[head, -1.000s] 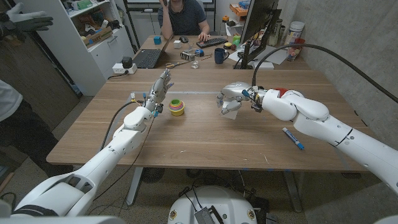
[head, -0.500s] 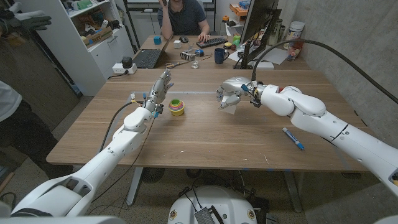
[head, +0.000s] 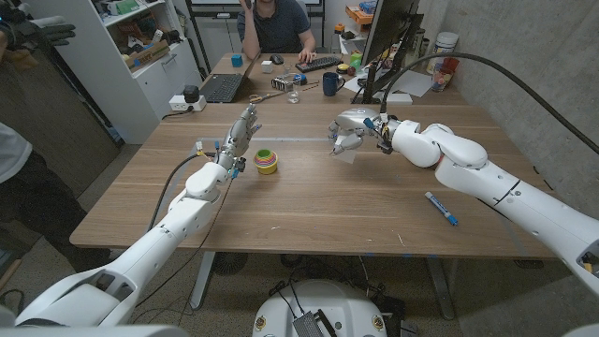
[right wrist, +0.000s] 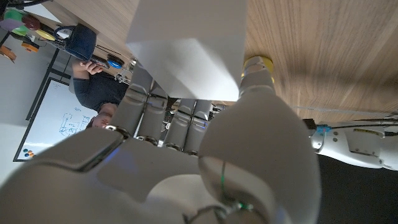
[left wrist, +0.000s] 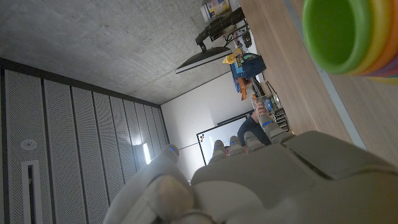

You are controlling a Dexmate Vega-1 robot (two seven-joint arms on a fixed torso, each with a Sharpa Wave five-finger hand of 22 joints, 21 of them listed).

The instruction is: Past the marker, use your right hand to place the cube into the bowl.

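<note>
Nearest to us in the head view, the blue marker (head: 441, 208) lies on the wooden table (head: 309, 211), just in front of the right forearm and well apart from everything else.

Further in, the left hand (head: 241, 134) stands upright with its fingers extended and apart, holding nothing, close beside the bowl (head: 266, 161), a stack of nested bright cups with a green one on top. The left wrist view adds the green rim of that bowl (left wrist: 345, 36) seen close up next to the palm of the left hand (left wrist: 261, 180), and it lets us see the fingertips.

Across the table, the right hand (head: 351, 129) is raised above the surface with its fingers curled down around the white cube (head: 345, 149), which hangs under the palm, well to the side of the bowl. From the head view we see only a small pale corner of the cube. The right wrist view shows far more: the cube (right wrist: 189, 46) is a large white block pressed between the fingers (right wrist: 158, 112) and the thumb of the right hand (right wrist: 186, 162), with the table grain behind it.

Beyond the table, a person (head: 277, 23) sits at a desk with a laptop (head: 223, 88) and a keyboard (head: 320, 64).
</note>
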